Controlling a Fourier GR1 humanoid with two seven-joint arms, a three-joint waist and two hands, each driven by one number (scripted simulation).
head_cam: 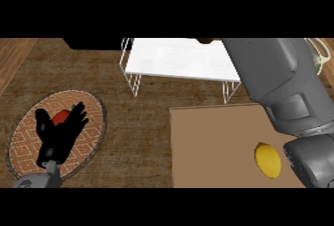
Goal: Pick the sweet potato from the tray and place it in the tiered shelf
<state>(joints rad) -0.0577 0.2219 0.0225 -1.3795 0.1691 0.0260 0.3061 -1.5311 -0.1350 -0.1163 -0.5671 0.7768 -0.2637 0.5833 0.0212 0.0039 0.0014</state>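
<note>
With the right hand hidden beyond its forearm (pixel 280 84), grip impossible to tell, and a brown tip, likely the sweet potato (pixel 206 41), at the shelf's (pixel 176 62) far edge, it should settle squarely on the tier before release; the left hand (pixel 62 132) rests open over the mat (pixel 26 145).

Right forearm (pixel 280 84) overhangs the shelf's white top (pixel 176 59); counter (pixel 137 132) between lies open.

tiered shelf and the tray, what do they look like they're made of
The tiered shelf looks like thin white wire legs under a smooth, pale, matte top, perhaps painted metal or board. The tray is a flat, matte tan slab, likely wood or cardboard; no grain shows.
</note>
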